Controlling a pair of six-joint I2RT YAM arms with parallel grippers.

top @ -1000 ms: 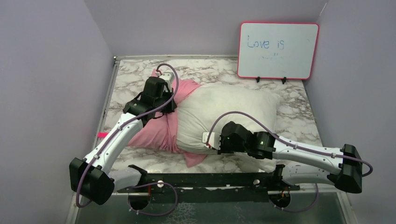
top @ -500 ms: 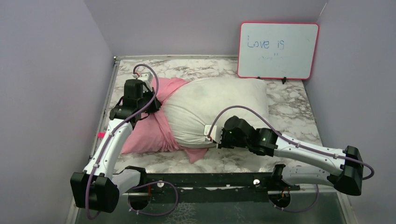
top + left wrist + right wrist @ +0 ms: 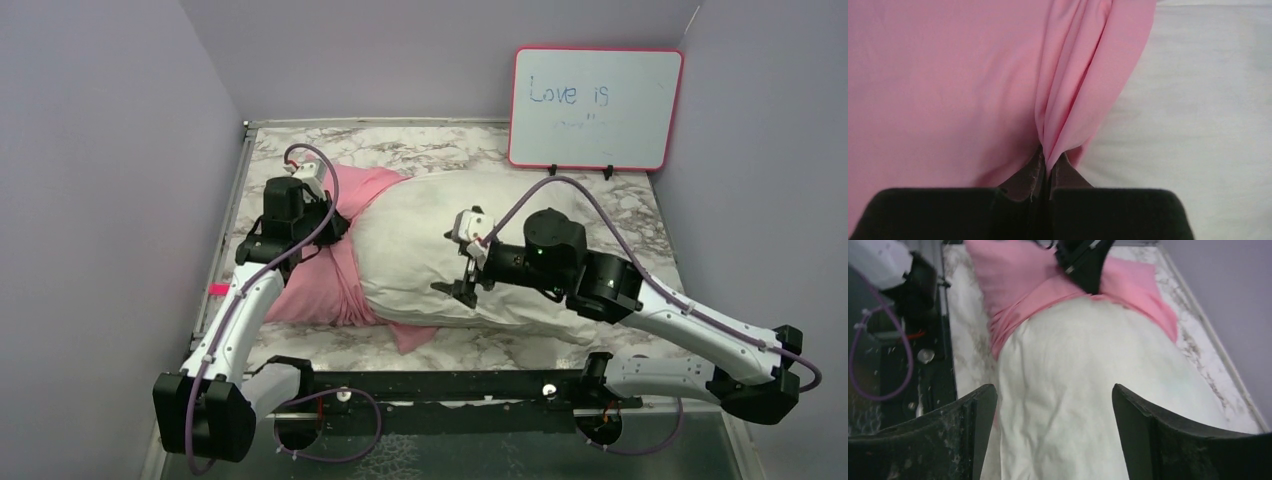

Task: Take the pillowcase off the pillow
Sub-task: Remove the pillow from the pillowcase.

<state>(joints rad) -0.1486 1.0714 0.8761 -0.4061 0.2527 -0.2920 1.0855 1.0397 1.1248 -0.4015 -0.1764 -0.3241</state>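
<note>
Left end effector [image 3: 1048, 169] clamped on a pleat of the pillowcase [image 3: 305, 290], which is bunched over the pillow's [image 3: 420, 245] left end. Pillow's long axis runs left-right across the surface [image 3: 440, 150]. Right end effector [image 3: 458, 278] spread apart above mid-pillow, holding nothing.

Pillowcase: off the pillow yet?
Not fully: the pillowcase is bunched over the left end of the pillow; the rest of the pillow lies bare.
</note>
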